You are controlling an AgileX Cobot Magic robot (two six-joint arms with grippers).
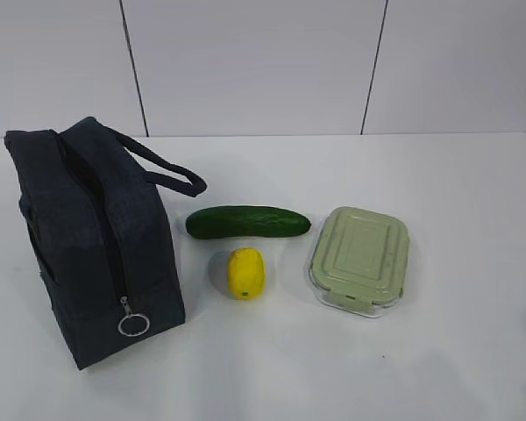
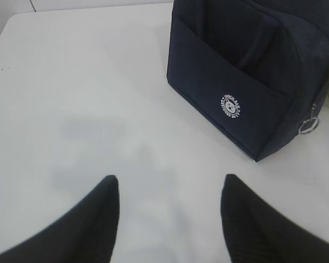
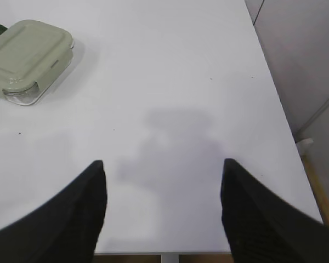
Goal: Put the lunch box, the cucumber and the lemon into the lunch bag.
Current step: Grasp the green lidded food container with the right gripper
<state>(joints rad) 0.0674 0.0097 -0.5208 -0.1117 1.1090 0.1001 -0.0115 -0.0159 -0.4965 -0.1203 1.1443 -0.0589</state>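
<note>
Lunch bag (image 1: pixel 92 241) upright beside cucumber (image 1: pixel 247 222)

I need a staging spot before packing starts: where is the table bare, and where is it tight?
Bare: the wide stretch right of the lunch box, the front strip, and the table left of the lunch bag. Crowded: the middle, where the lemon sits just before the cucumber, between bag and box.
</note>
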